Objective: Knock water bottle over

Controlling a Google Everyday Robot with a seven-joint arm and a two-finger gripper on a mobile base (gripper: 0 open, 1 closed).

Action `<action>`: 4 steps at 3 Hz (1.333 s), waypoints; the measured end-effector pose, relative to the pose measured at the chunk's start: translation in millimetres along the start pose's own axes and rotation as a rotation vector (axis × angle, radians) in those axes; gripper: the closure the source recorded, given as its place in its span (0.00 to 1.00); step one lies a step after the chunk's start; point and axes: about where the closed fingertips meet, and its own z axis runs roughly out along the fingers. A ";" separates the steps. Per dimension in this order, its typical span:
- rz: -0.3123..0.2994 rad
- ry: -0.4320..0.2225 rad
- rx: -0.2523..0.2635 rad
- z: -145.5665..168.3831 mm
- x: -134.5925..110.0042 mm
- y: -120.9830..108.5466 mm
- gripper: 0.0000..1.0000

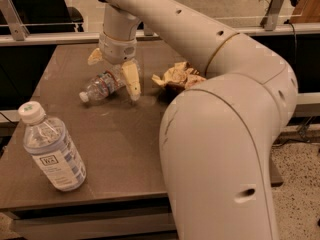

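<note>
The water bottle (102,85) is slim, clear and ribbed, with a small white cap and a narrow red-blue-white label. It lies on its side on the brown table (120,139), cap pointing to the front left. My gripper (114,70) hangs over the bottle's base end at the table's far middle. Its yellow fingers (132,80) are spread apart, one right of the bottle and one behind it to the left. The fingers do not clamp the bottle.
A wider clear bottle (50,149) with a white-and-blue label stands at the table's front left. A crumpled brown bag (177,76) lies right of the gripper. My arm's large body (220,159) fills the right foreground. A rail (45,36) runs behind the table.
</note>
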 end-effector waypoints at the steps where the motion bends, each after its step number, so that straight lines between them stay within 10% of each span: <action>1: 0.028 -0.003 0.023 -13.9 9.8 0.9 0.00; 4: 0.566 -0.329 0.465 -139.0 103.5 43.2 0.00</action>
